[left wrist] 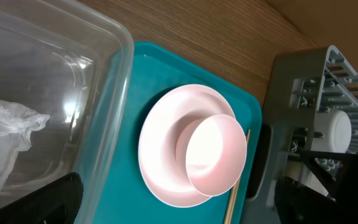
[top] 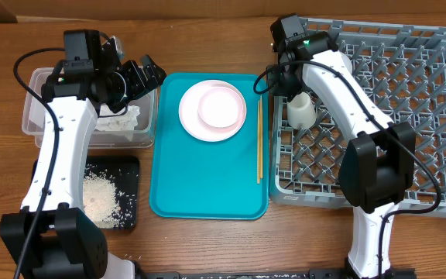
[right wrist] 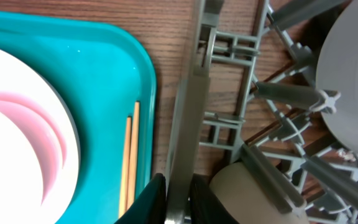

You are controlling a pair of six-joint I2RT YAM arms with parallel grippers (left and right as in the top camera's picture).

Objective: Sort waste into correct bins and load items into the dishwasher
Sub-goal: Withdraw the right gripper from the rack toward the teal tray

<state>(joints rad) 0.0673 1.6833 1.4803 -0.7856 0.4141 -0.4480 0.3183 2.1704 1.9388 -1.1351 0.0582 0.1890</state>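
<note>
My left gripper (top: 144, 74) (left wrist: 179, 208) is open and empty, above the edge between the clear tub (top: 37, 116) (left wrist: 114, 74) and the teal tray. White tissue (top: 118, 120) (left wrist: 5, 134) lies in the tub. The black tray (top: 128, 172) holds rice grains (top: 99, 198). The pink bowl (top: 221, 106) (left wrist: 216, 155) sits on the pink plate (top: 194, 124) (left wrist: 157, 143) (right wrist: 17, 143). Two chopsticks (top: 259, 139) (right wrist: 129, 162) lie along the teal tray's right edge. My right gripper (top: 281, 76) (right wrist: 179, 199) is shut on the grey dish rack's left wall (top: 281, 167) (right wrist: 188, 118). A white cup (top: 301, 110) (right wrist: 241, 199) and a pale grey bowl (right wrist: 353, 74) are in the rack. No red wrapper shows.
The teal tray (top: 207, 186) (left wrist: 123, 186) lies between the bins and the rack. No rice grains lie on the wooden table (top: 130, 256) in front of the black tray. The right arm's links cross the rack's left half.
</note>
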